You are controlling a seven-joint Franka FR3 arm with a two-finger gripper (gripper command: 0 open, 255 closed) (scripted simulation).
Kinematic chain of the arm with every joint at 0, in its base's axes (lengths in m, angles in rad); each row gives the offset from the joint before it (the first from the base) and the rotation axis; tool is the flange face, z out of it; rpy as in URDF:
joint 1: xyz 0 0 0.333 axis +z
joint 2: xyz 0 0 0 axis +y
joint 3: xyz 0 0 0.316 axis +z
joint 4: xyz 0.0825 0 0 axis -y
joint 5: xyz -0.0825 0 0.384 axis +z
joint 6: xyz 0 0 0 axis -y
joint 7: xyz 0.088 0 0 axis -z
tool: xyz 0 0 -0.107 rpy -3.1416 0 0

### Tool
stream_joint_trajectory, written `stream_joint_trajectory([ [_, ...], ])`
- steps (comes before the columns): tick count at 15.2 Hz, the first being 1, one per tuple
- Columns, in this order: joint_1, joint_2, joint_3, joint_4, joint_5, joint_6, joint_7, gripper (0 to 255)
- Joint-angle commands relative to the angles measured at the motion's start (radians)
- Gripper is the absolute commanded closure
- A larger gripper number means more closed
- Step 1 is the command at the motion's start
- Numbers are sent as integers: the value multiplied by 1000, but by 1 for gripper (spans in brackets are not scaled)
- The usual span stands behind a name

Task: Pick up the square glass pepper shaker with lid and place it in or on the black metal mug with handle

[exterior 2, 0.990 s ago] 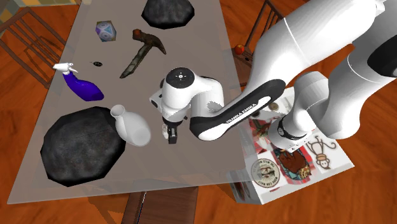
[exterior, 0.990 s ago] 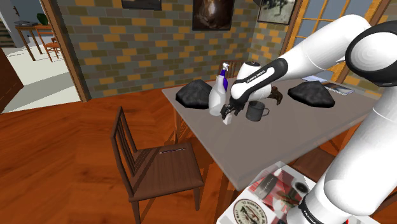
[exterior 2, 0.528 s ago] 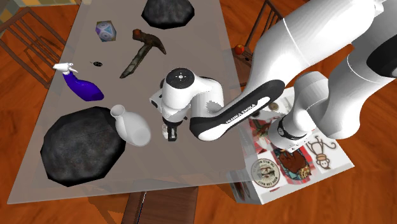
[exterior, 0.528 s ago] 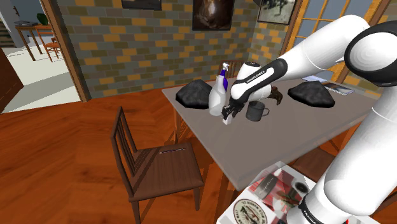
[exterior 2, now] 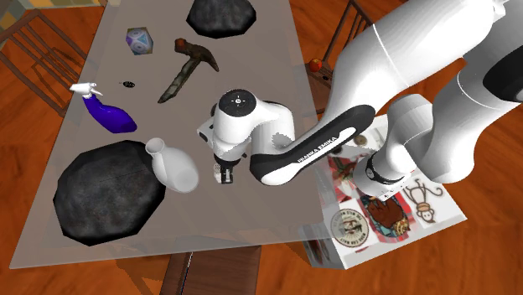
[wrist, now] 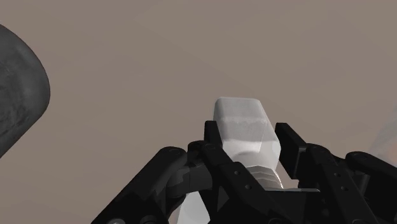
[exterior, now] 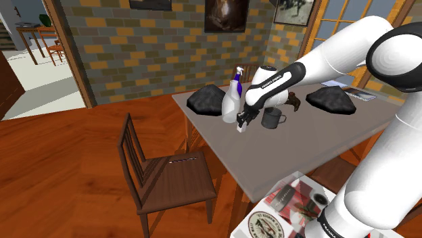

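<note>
Standing by the table [exterior: 318, 145] and reading the shoulder view from its left: first there's a white vase [exterior: 230, 106] with a purple spray bottle [exterior: 237, 81] behind it. Just beside the vase is the gripper [exterior: 241, 122], down low over the tabletop. A short hop further toward that view's right is the black mug [exterior: 271, 119], sitting upright with its handle on the side away from the gripper.

That's the bit that matters imo. The mug lies to the shoulder view's right of the gripper, near but not touching, with bare table between them.

The pepper shaker [wrist: 242, 122] is right in the gripper. In the wrist view it's a pale, see-through-ish squared block. The grey lid end is tucked back toward the palm and the base pokes out past the fingertips, so its long axis runs along the fingers [wrist: 212, 135]. Those are closed in on two opposite flat sides and touch both, so I'd call it clamped on the shaker, not just hovering around it. I honestly can't tell whether the base is off the table or resting on it.

My guess for what comes next is a lift high enough to clear the mug's rim, then a slide toward the shoulder view's right and a drop in base first. The vase sits close on the other side, so there's not much room for wobble.
</note>
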Motion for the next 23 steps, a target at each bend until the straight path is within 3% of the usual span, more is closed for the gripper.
stream_joint_trajectory([
  [1,0,0,0,0,0,0,0,255],
  [23,-3,-173,6,133,-67,-301,53,255],
])
